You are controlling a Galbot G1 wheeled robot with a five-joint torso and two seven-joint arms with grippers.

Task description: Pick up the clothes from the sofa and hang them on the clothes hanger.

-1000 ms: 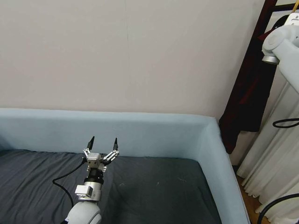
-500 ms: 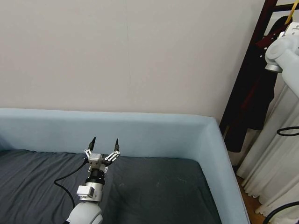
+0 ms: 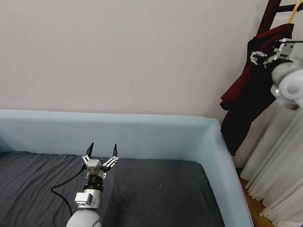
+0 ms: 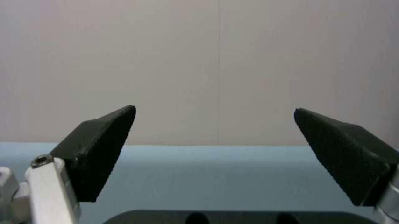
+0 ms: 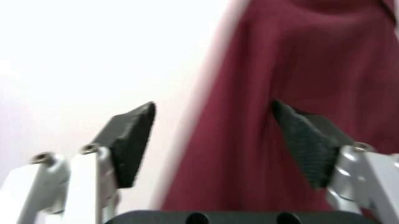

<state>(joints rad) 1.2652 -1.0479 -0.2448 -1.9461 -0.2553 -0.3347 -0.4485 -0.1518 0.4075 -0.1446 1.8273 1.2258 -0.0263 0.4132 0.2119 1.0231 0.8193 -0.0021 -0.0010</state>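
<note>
The garment (image 3: 244, 94) is noted draped on the rack (image 3: 273, 8); the right gripper (image 3: 270, 49) is held just beside it, spread and empty, the left gripper (image 3: 102, 147) idle and spread over the sofa (image 3: 142, 128); hanging is judged near complete, a snag-free withdrawal being required next

Plain off-white wall (image 3: 128, 56) behind. Light-blue sofa (image 3: 142, 135), dark grey seat cushion (image 3: 156, 194). White curtain (image 3: 279, 165) at right; wooden floor (image 3: 249, 201) strip beside it.
</note>
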